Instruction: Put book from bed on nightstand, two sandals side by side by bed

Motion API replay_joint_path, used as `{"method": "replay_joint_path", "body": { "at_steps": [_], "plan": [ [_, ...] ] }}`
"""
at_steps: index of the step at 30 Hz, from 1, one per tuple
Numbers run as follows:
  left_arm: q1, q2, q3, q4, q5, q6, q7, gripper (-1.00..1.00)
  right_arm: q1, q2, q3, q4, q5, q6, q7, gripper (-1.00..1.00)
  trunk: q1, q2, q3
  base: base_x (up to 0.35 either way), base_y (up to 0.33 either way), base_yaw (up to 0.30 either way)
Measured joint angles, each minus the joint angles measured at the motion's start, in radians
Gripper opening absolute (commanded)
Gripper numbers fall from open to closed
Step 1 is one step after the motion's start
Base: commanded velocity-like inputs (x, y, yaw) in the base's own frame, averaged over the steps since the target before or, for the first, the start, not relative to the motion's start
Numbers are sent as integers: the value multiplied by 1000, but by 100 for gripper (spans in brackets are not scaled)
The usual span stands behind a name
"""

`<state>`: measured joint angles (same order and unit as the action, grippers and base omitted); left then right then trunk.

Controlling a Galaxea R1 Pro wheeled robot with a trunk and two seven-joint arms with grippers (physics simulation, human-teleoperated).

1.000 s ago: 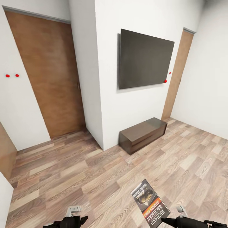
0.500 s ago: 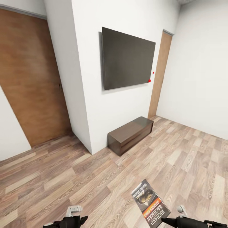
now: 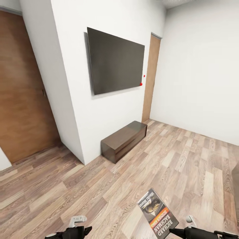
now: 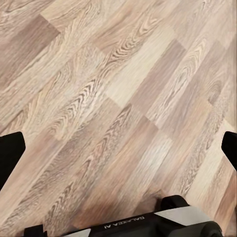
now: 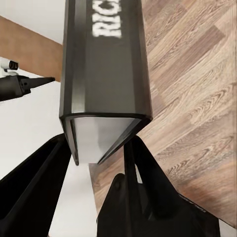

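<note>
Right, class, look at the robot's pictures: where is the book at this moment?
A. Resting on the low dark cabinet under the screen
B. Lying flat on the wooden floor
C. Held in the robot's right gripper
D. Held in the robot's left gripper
C. The book sits clamped between the fingers of the right gripper, above the floor; the left gripper is open with nothing between its fingers.

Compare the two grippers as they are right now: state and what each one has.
The right gripper is shut on the book, its fingers pinching the book's lower edge; the left gripper holds nothing.
The left gripper's fingers stand wide apart over bare wood-plank floor; the right gripper's fingers sit close against the book.
Both are black and sit low at the head view's bottom edge.
</note>
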<state>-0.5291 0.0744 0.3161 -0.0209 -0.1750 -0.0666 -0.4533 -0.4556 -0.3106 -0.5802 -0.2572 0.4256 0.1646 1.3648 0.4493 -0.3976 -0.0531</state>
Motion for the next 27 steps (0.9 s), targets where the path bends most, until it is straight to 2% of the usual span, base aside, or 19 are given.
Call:
{"method": "replay_joint_path", "body": {
  "at_steps": [27],
  "plan": [
    [0, 0, 0, 0, 0, 1, -3, 100, 0, 0, 0, 0, 0, 0, -1, -100, 0, 0, 0, 0, 0, -282]
  ]
}}
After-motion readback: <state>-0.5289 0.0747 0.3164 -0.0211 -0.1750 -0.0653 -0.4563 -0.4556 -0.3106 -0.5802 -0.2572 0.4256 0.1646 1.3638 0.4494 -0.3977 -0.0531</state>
